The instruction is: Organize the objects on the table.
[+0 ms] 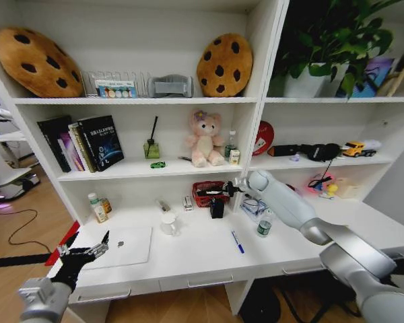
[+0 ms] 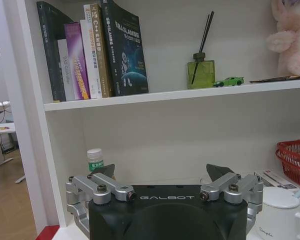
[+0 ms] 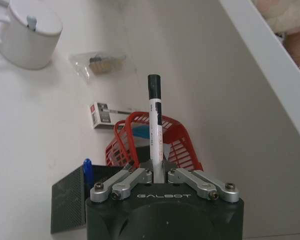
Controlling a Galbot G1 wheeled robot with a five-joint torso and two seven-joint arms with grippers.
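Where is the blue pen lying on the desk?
Head view: the blue pen lies right of centre on the white desk, beside the green-labelled clear bottle.

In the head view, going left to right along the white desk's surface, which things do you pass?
Left gripper → silver laptop → white lidded mug → black mesh pen holder → blue pen → green-labelled clear bottle. Above the pen holder, the right gripper holds a pen.

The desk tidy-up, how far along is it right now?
Partly done. One blue pen already stands in the black pen holder. The right gripper is shut on a black-capped pen above the red basket. A blue pen, a bottle and the laptop remain on the desk. The left gripper hovers open.
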